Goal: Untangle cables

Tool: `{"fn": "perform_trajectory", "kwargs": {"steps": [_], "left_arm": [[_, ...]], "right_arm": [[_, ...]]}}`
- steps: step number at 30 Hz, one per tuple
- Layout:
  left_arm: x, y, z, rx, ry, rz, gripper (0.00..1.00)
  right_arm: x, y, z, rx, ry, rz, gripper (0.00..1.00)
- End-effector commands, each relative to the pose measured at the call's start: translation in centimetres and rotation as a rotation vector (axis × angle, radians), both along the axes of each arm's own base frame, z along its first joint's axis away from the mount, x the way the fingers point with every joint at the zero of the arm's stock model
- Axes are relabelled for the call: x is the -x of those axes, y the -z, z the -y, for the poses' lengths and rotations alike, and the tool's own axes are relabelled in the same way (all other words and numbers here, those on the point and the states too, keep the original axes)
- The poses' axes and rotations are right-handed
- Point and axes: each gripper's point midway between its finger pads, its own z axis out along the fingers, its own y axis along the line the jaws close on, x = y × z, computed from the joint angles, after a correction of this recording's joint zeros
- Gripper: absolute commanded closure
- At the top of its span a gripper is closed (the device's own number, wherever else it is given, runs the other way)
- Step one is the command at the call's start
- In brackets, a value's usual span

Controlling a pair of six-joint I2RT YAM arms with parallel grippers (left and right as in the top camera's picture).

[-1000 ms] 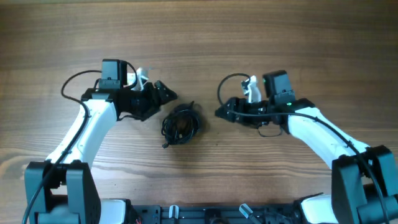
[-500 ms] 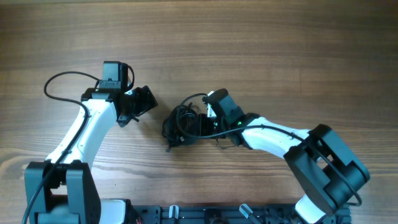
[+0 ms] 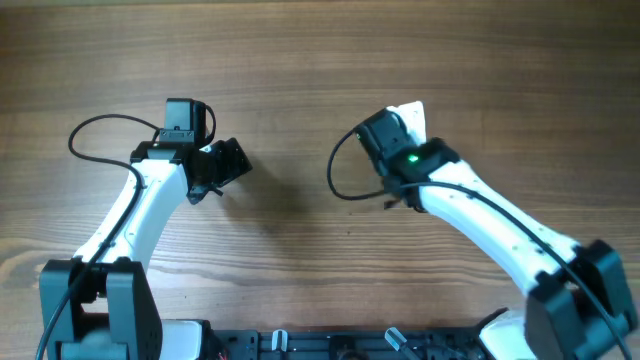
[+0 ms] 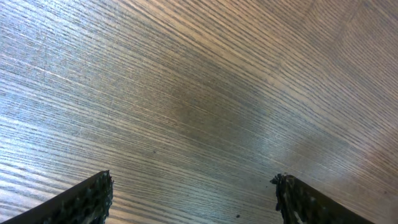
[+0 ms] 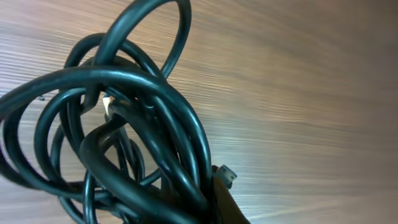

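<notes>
your right gripper point(image 5: 205, 200) clamped on tangled cables point(image 5: 134, 118), bundle held above table point(image 5: 298, 93). your left gripper point(image 3: 226, 164), far left, jaws wide apart, holding nothing.

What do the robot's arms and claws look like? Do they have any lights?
Both are white tubes with chunky black joints: the left arm and the right arm. A thin black wire loops out by each wrist. The left claw has two black fingers with bumpy pads. A little green light glows on the right arm's wrist.
</notes>
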Motion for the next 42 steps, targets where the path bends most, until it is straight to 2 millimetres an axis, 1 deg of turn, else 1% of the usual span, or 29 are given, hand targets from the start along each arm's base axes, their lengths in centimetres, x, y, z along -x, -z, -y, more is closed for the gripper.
{"fn": "perform_trajectory", "kwargs": {"steps": [1,3,4,6,8,10,11,12,13,14,15,16,17,18,19,20,21,23,24,25,27,29,31,32,34,36,39,40,42], "left_arm": [[-0.2,-0.3,-0.1,-0.007,-0.005,0.012,0.12],[-0.2,-0.3,-0.1,-0.006,-0.007,0.012,0.12],[-0.2,-0.3,-0.1,-0.006,-0.007,0.013,0.12],[-0.2,-0.4,-0.1,-0.006,-0.007,0.013,0.12],[-0.2,-0.4,-0.1,-0.006,-0.007,0.013,0.12],[-0.2,-0.4,-0.1,-0.006,-0.007,0.013,0.11],[-0.2,-0.4,-0.1,-0.006,-0.007,0.013,0.11],[-0.2,-0.4,-0.1,-0.006,-0.007,0.013,0.11],[-0.2,-0.4,-0.1,-0.006,-0.007,0.013,0.11],[-0.2,-0.4,-0.1,-0.006,-0.007,0.013,0.11],[-0.2,-0.4,-0.1,-0.006,-0.007,0.013,0.11],[-0.2,-0.4,-0.1,-0.006,-0.007,0.013,0.11],[-0.2,-0.4,-0.1,-0.007,-0.007,0.013,0.11],[-0.2,-0.4,-0.1,-0.006,-0.007,0.013,0.11],[-0.2,-0.4,-0.1,-0.006,-0.007,0.013,0.11],[-0.2,-0.4,-0.1,-0.006,-0.007,0.013,0.11],[-0.2,-0.4,-0.1,-0.007,-0.007,0.013,0.11],[-0.2,-0.4,-0.1,-0.007,-0.007,0.013,0.11],[-0.2,-0.4,-0.1,-0.007,-0.007,0.013,0.11],[-0.1,-0.3,-0.1,-0.006,-0.007,0.011,0.11],[-0.1,-0.4,-0.1,-0.008,-0.003,0.012,0.1],[-0.1,-1.2,0.6,0.031,0.008,0.025,0.1],[-0.1,-3.8,2.6,0.148,0.05,0.065,0.11],[-0.2,-6.1,4.1,0.232,0.084,0.108,0.12],[0.2,-9.2,6.1,0.353,0.133,0.168,0.13],[1.1,-10.9,7.3,0.394,0.13,0.186,0.15],[2.5,-10.3,10.0,0.413,0.161,0.122,0.16],[2.7,-9.8,10.6,0.404,0.161,0.1,0.16],[3.2,-8.1,12.8,0.365,0.165,0.045,0.16]], "right_arm": [[-1.0,-1.1,1.8,0.352,-0.035,0.057,0.95],[-1.0,-1.9,0.6,0.512,-0.118,0.085,0.93],[-1.0,-2.0,-0.4,0.53,-0.159,0.089,0.91],[-0.3,-0.6,-4.5,0.493,-0.31,0.063,0.91],[1.3,0.3,-8.1,0.409,-0.395,0.07,0.83],[2.5,1.1,-10.1,0.329,-0.429,0.062,0.81],[3.3,1.9,-11.4,0.257,-0.449,0.039,0.78],[4.5,3.2,-13.2,0.159,-0.497,-0.02,0.69],[5.2,3.8,-14.2,0.105,-0.524,-0.054,0.68],[6.4,4.8,-15.9,-0.001,-0.566,-0.115,0.65],[7.2,5.3,-17.4,-0.103,-0.573,-0.153,0.59],[7.7,5.4,-18.1,-0.158,-0.58,-0.174,0.49],[7.8,5.1,-18.4,-0.184,-0.586,-0.179,0.34],[7.6,4.4,-18.6,-0.204,-0.585,-0.171,0.23],[7.3,3.2,-18.9,-0.243,-0.587,-0.163,0.17],[7.6,1.8,-20.3,-0.34,-0.637,-0.188,0.09],[8.4,0.2,-22.0,-0.461,-0.723,-0.231,0.08],[10.1,-2.6,-24.2,-0.673,-0.838,-0.301,0.08],[10.5,-4.7,-24.5,-0.811,-0.868,-0.327,0.07],[9.7,-5.9,-23.6,-0.87,-0.832,-0.319,0.07],[6.1,-7.5,-20.0,-0.914,-0.691,-0.243,0.07],[3.8,-7.6,-17.3,-0.941,-0.568,-0.217,0.06],[2.3,-6.9,-14.7,-0.94,-0.479,-0.208,0.06],[1.7,-6.6,-13.3,-0.938,-0.435,-0.208,0.05],[1.1,-6.2,-11.4,-0.935,-0.372,-0.214,0.05],[0.5,-5.7,-9.1,-0.933,-0.296,-0.218,0.04],[-0.2,-5.3,-6.4,-0.934,-0.212,-0.212,0.0],[-0.4,-5.3,-5.9,-0.934,-0.197,-0.209,0.0],[-0.7,-5.2,-4.7,-0.934,-0.165,-0.203,0.0]]}}
